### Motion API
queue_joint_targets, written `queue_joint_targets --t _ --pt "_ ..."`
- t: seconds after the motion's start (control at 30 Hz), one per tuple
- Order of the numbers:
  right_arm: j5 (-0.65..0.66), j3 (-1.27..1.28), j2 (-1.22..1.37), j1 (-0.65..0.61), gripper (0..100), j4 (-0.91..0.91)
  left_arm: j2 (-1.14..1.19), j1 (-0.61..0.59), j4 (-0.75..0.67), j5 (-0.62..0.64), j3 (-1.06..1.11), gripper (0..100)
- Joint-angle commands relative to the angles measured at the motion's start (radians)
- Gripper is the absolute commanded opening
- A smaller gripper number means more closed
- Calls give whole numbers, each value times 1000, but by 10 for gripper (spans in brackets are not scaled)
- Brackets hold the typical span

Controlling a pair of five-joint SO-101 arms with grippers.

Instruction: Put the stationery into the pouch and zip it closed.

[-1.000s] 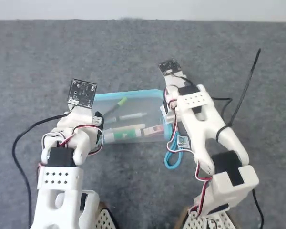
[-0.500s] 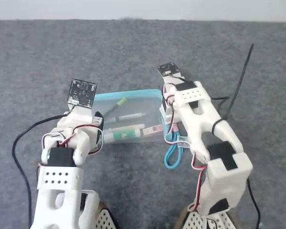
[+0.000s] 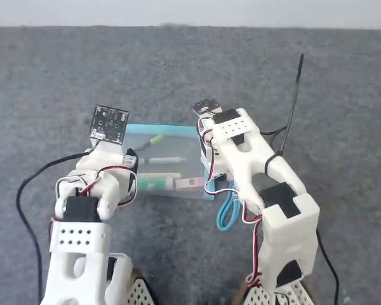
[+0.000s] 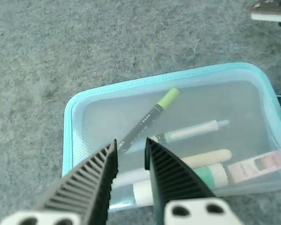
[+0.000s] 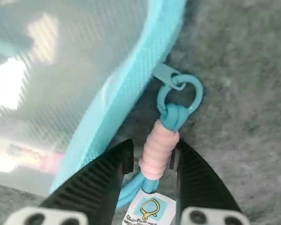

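Near the middle of the grey worktop (image 3: 51, 76), between the two arms, lies the teal-edged see-through pouch (image 3: 168, 128), flat, with the stationery already inside it. From above, the right arm (image 3: 247, 152) covers the pouch's right end, so that end and its corner are hidden, and only a teal cord loop (image 3: 227, 216) trails out from beneath the arm towards the near edge. The right wrist view fills that in. The zip tab (image 5: 167, 75) sits at the pouch's corner with a teal ring (image 5: 180, 93) through it, and below the knot is a pink sleeve (image 5: 159, 150). The right jaws are part open on both sides of the pink sleeve and have not yet closed on it. A small printed tag (image 5: 147, 211) is cut off at the frame's edge.

The left wrist view looks down through the pouch wall at a green-capped pen (image 4: 150, 117) lying aslant, a white pen (image 4: 192, 131), a cream stick (image 4: 206, 157), a green-banded tube (image 4: 206, 176) and a pink-labelled piece (image 4: 257, 164). The left jaws stand a narrow gap apart over the pouch's left end with nothing between them. I can't tell whether they touch it, and I can't make out whether the zip is fully shut
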Motion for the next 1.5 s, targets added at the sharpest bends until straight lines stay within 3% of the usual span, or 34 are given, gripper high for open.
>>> queue_joint_targets --t 0.0,0.07,0.2,0.33,0.53,0.73,0.97,1.3,1.47 --pt "6 21 -2 18 82 15 0 8 -28 9 -8 95" --pt "52 21 -7 53 0 2 2 8 -26 9 -8 95" --pt "74 -6 -76 159 11 15 2 8 -26 12 -8 95" --pt "115 -69 -321 245 8 87 2 8 -31 14 -8 94" --pt "183 -244 -685 239 8 205 3 0 -92 11 -12 94" --pt "207 -466 -679 219 8 312 5 0 -196 11 -61 94" --pt "215 -551 -725 93 8 308 98 0 -216 71 -360 94" --pt "295 -559 -799 93 8 193 583 -54 -279 149 -877 94" --pt "293 -559 -794 87 7 87 801 -21 -138 161 -1152 94"
